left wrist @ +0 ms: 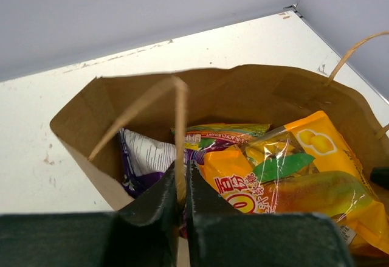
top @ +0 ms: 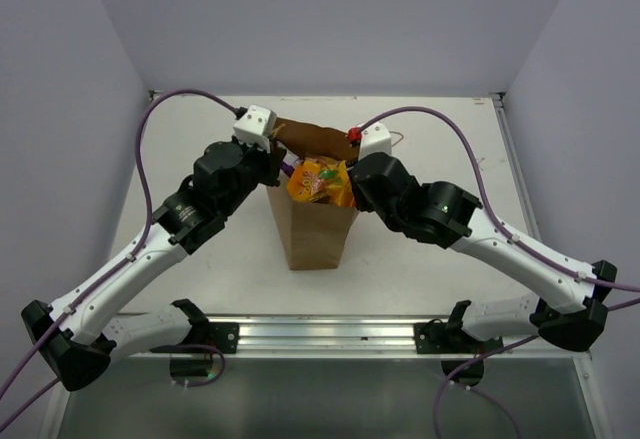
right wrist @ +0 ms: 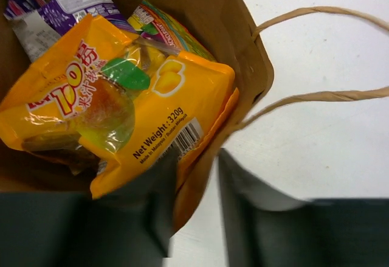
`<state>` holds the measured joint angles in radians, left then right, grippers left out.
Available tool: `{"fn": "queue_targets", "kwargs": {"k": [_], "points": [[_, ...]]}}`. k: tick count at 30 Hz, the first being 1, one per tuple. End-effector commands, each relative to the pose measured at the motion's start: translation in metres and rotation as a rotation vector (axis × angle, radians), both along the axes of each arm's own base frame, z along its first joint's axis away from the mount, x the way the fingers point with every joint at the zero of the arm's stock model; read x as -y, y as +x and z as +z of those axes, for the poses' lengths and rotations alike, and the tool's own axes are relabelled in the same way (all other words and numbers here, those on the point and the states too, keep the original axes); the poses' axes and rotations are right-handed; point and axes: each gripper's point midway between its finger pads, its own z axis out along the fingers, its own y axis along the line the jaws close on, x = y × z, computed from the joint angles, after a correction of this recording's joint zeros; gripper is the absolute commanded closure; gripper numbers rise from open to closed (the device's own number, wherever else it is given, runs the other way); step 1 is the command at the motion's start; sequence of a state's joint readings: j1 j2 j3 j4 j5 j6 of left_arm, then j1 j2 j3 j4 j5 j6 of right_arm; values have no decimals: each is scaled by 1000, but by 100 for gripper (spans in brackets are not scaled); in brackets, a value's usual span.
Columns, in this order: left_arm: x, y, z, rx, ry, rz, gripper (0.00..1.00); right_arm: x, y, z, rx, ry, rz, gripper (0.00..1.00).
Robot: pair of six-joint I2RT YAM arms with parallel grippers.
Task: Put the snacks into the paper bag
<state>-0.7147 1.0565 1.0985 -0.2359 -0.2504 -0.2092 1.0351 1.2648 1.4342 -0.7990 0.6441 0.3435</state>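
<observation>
The brown paper bag (top: pixel 315 234) stands upright mid-table with its mouth open. Inside lie an orange-yellow packet (top: pixel 318 181) on top, a purple packet (left wrist: pixel 146 157) and a multicoloured packet (left wrist: pixel 225 134). My left gripper (top: pixel 277 164) is at the bag's left rim, shut on a twine handle (left wrist: pixel 180 127) that runs between its jaws (left wrist: pixel 181 188). My right gripper (top: pixel 352 174) is at the right rim, open (right wrist: pixel 197 182). One finger is inside against the orange-yellow packet (right wrist: pixel 121 115), the other outside the bag wall (right wrist: pixel 206 11). The other snacks are visible.
The bag's second handle (right wrist: pixel 316 54) loops out over the white table on its far right side. A small red object (top: pixel 354 134) shows beside the right wrist camera. Grey walls close the table at the back and sides; a metal rail (top: pixel 320 334) runs along the near edge.
</observation>
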Motion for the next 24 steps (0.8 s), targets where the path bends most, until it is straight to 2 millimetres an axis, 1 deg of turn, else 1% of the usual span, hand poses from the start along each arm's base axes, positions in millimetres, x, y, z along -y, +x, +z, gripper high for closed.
{"fn": "queue_targets", "kwargs": {"k": [1,2,3,5,6,7,8,9,10,11,12,13,14,15,16,17,18,19,20,21,22,23,24], "points": [[2,-3,32,78,-57,-22,78,5,-3,31,55,75,1,53],[-1,-5,36,90,-60,-16,70,6,-3,35,66,82,2,41],[-2,-5,41,106,-71,-12,48,6,-4,37,72,88,3,38],[-7,-6,53,138,-84,-1,27,8,-4,45,92,95,13,35],[-8,-7,63,163,-97,1,16,10,-4,52,108,112,13,33],[-9,-7,69,177,-101,5,11,12,-4,59,123,123,10,33],[-12,-7,74,192,-99,12,8,14,-4,65,140,129,14,32],[-13,-8,88,218,-115,14,5,19,-6,75,163,150,13,32],[-14,-8,93,230,-119,17,4,21,-8,81,176,166,19,32],[-17,-9,105,257,-130,26,3,23,-9,91,203,193,22,32],[-20,-10,113,272,-142,31,2,32,-14,102,231,228,20,32],[-22,-12,121,291,-153,36,2,37,-17,108,247,251,21,32],[-29,-16,138,335,-183,51,2,42,-19,116,269,277,22,27],[-34,-20,147,361,-201,61,1,47,-22,121,284,290,24,25],[-47,-27,162,400,-234,92,1,60,-27,130,309,318,8,24],[-56,-32,172,431,-256,116,1,69,-29,131,310,311,-6,26],[-68,-38,189,481,-307,149,1,76,-31,133,313,303,-22,28],[-100,-54,205,531,-376,236,1,92,-31,139,333,298,-74,30],[-113,-57,195,538,-397,287,1,103,-33,134,323,258,-102,30],[-135,-74,216,635,-502,328,0,112,-34,133,326,240,-130,31],[-168,-99,226,711,-578,388,0,124,-34,134,335,222,-174,31],[-181,-106,224,752,-593,430,0,133,-38,132,333,208,-186,30],[-192,-111,224,757,-611,467,0,137,-39,131,335,208,-190,30]]}}
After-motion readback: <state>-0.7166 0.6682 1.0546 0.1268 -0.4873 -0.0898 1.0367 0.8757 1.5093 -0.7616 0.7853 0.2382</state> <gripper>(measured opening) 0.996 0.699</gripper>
